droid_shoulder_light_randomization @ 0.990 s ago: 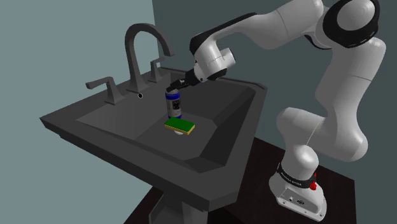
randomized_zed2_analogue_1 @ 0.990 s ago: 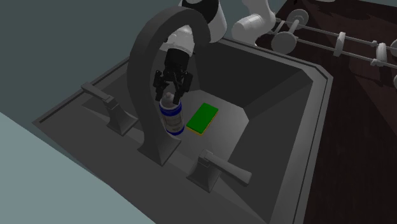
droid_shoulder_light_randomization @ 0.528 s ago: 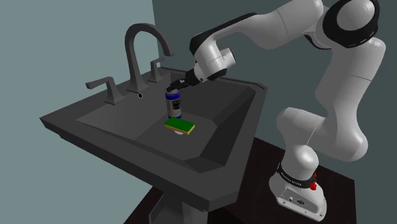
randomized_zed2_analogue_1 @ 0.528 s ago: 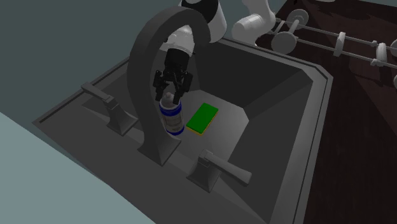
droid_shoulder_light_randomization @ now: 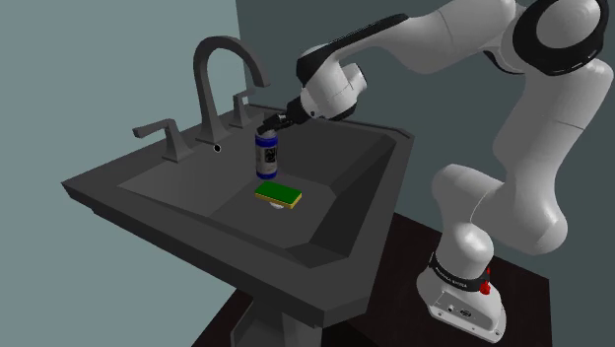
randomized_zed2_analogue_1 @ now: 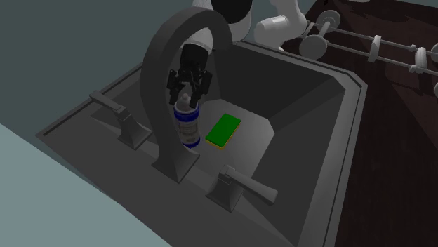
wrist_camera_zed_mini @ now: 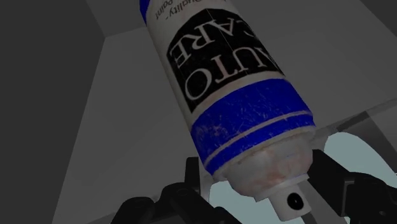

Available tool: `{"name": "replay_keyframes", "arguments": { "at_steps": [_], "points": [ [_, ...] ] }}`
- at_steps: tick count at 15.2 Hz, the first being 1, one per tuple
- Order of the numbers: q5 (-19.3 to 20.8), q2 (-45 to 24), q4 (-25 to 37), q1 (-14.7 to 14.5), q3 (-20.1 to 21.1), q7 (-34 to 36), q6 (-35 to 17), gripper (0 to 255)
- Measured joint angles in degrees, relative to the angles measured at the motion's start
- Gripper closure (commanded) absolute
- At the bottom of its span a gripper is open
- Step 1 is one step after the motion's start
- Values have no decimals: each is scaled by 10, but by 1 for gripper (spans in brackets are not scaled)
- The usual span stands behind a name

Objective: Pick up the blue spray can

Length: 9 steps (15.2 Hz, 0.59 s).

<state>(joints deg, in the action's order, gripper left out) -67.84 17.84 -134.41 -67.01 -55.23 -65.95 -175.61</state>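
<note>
Shoulder view first: the white arm [droid_shoulder_light_randomization: 463, 44] reaches in over the dark sink [droid_shoulder_light_randomization: 345, 177] and drops its pincer [droid_shoulder_light_randomization: 271, 123] onto the top of the blue spray can [droid_shoulder_light_randomization: 267, 155], just in front of the faucet [droid_shoulder_light_randomization: 229, 74], close under its spout. The can is upright, and that explains the approach from above: the faucet's arch crowds one side, so the cap end is the free way in.

Second exterior view, looking through the faucet's arch [randomized_zed2_analogue_1: 168, 84]: the pincer [randomized_zed2_analogue_1: 188, 88] sits right over the can [randomized_zed2_analogue_1: 187, 125], and the green sponge [randomized_zed2_analogue_1: 223, 130] lies flat on the far side of the can from the faucet, near it but apart.

Wrist view now, and here's the grip: the pincer [wrist_camera_zed_mini: 264, 181] is pinching the can [wrist_camera_zed_mini: 222, 83] at its white shoulder just below the nozzle, black fingers [wrist_camera_zed_mini: 337, 175] pressed on either side.

It's a high, narrow hold, I'd say, so the body could swing. Whether the base has cleared the basin floor, I can't tell. A straight rise away from the faucet looks the safe call.
</note>
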Motion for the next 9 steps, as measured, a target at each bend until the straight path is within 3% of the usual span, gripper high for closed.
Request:
{"name": "replay_keyframes", "arguments": {
  "at_steps": [5,9],
  "points": [
    [96,0,-3,97,87,106,24,255],
    [151,3,-1,151,135,166,41,255]
  ]
}}
